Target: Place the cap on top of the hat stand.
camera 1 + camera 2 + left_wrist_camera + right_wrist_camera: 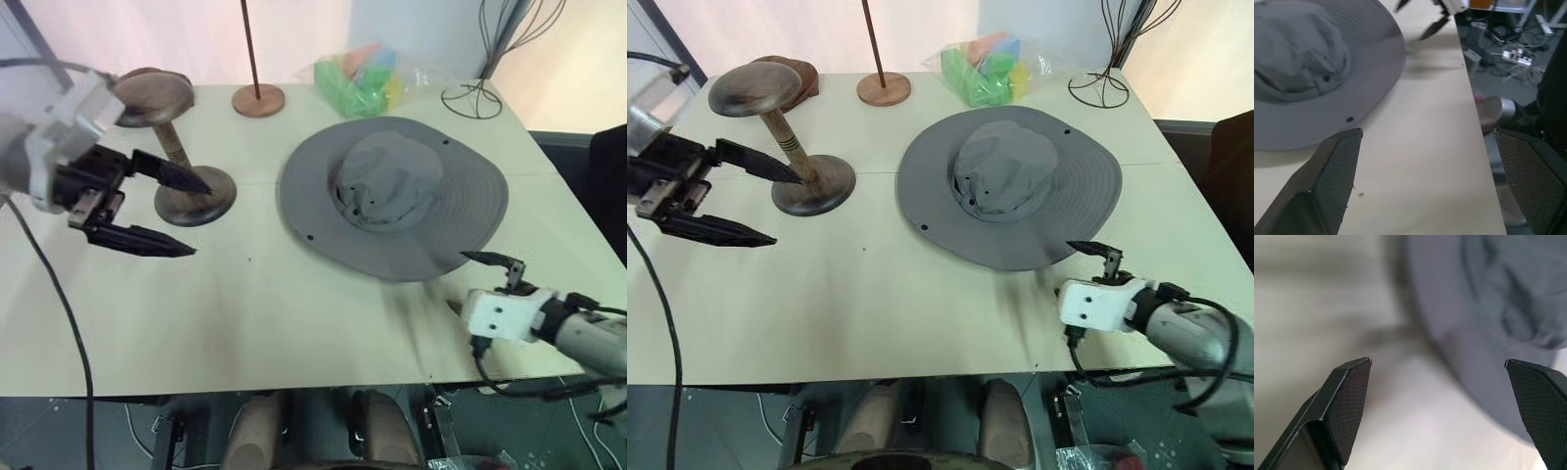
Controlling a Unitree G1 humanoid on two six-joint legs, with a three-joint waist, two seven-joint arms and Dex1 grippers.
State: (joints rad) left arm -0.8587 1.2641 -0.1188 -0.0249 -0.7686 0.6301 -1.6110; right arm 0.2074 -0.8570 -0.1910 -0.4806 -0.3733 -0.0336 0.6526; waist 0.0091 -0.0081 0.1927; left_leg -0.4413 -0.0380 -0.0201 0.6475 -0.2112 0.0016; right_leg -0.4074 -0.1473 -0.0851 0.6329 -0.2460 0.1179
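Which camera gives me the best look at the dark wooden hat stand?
The right eye view: the hat stand shows whole there, domed head, ribbed stem and round base. In the left eye view the left end effector covers part of its stem and base.

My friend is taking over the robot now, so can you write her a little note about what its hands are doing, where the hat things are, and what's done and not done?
Left gripper: open, holding nothing, up in front of the hat stand.
Right gripper: open, holding nothing, low over the table, just off the hat's near brim.
Big grey floppy fabric sun hat: lying flat on the pale table, crown up, untouched.
Dark brown wooden hat stand with a mushroom-shaped top: standing upright left of the hat, its top bare.
Done: nothing yet.
Left: grab the hat, lift it, set it on the stand's top.
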